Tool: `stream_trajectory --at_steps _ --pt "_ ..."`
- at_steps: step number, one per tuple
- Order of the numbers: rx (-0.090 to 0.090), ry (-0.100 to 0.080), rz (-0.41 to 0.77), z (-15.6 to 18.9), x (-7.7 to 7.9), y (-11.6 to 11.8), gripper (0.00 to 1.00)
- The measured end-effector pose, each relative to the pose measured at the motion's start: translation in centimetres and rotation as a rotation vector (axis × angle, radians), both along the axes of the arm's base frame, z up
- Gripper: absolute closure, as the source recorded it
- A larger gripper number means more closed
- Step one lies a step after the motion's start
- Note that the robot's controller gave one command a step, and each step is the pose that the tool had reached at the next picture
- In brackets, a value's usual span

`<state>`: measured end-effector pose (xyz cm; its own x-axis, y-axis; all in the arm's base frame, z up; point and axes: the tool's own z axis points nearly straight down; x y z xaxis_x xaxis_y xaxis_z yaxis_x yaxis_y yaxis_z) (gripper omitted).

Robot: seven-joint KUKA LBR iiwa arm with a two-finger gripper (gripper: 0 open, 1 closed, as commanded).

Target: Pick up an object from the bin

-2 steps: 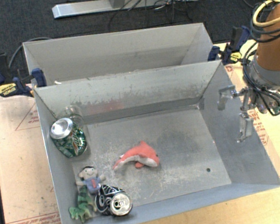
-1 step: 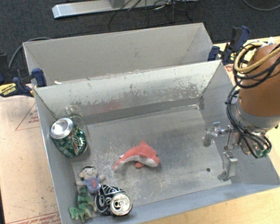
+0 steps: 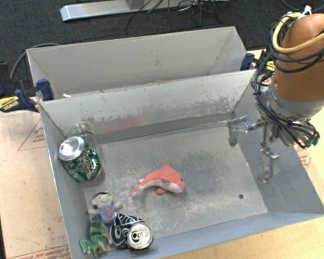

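We see the gripper (image 3: pixel 251 149) low at the right side of the grey bin (image 3: pixel 146 107), over bare floor near the right wall, its two fingers spread wide with nothing between them. The nearest thing is a pink fish-shaped toy (image 3: pixel 158 182) lying mid-floor, well apart to the gripper's left. Further left we find a green can (image 3: pixel 79 159) standing upright, and in the near left corner a small doll (image 3: pixel 104 207), a green toy (image 3: pixel 94 241) and a black can (image 3: pixel 132 233) lying together
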<state>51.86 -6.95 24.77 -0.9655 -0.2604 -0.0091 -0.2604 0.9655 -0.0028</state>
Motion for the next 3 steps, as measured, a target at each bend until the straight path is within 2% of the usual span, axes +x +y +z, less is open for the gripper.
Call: stream_trajectory --at_steps 1,2,3 --pt "0.009 0.020 -0.029 -10.4 4.5 8.8 0.00" --pt "-0.001 -0.001 -0.005 -9.0 1.9 5.3 0.00" --pt "0.014 0.020 -0.021 -17.6 5.2 14.1 0.00"
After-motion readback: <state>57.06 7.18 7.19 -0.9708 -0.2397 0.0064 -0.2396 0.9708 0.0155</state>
